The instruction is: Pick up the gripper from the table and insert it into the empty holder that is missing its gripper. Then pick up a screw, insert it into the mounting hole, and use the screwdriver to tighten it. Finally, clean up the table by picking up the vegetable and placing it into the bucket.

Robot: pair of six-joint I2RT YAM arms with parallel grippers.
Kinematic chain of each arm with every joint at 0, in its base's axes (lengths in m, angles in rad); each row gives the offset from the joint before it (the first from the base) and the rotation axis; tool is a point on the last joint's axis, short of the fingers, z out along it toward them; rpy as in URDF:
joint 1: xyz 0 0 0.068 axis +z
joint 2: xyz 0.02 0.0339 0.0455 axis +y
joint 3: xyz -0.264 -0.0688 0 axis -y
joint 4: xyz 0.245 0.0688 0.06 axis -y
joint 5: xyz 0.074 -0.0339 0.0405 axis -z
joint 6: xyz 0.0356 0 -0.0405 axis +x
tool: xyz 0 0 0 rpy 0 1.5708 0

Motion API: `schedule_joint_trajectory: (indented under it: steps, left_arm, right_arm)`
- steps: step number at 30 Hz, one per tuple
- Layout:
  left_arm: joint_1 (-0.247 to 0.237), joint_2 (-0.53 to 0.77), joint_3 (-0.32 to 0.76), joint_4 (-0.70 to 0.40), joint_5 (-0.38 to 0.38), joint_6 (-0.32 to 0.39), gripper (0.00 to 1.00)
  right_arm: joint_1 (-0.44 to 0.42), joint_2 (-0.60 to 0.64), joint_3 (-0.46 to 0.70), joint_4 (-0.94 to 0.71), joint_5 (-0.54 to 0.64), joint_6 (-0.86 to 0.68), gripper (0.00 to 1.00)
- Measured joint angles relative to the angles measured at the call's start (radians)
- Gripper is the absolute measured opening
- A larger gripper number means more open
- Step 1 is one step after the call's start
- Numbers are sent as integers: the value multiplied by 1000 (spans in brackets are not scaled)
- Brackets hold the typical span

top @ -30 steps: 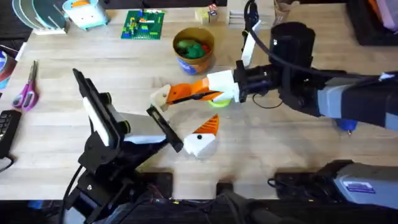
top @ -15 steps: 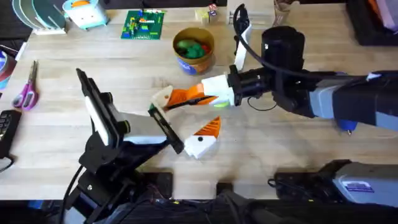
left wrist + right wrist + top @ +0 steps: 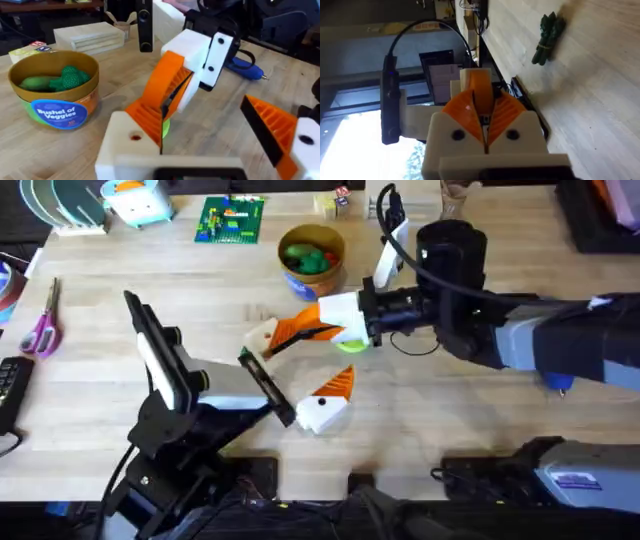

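Meanwhile the right gripper (image 3: 290, 332) reaches across the middle of the table (image 3: 450, 420), its orange pads pressed together on the small orange gripper (image 3: 481, 97), which they carry to the bare white holder (image 3: 258, 336) of the left gripper (image 3: 295, 375). That left claw stands spread, its other mount bearing an orange tip. Beyond them sits the bucket (image 3: 312, 260) with green toys inside. A dark green vegetable (image 3: 547, 37) lies on the wood, and the blue screwdriver (image 3: 245, 68) lies behind the right arm.
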Motion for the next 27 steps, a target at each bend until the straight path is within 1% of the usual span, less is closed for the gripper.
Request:
schedule_joint_trajectory:
  steps: [6, 12, 15, 27]
  left_arm:
    - [7, 0, 0, 0, -10, 0, 993]
    - [15, 0, 0, -3, -40, -9, 993]
    - [16, 0, 0, -3, -45, -14, 993]
    - [16, 0, 0, -3, -47, -17, 993]
  right_arm:
    - [24, 0, 13, -7, 48, 5, 8]
    - [85, 0, 22, 0, 163, 7, 8]
    - [99, 0, 25, 1, 199, 8, 7]
    - [101, 0, 26, 1, 215, 10, 7]
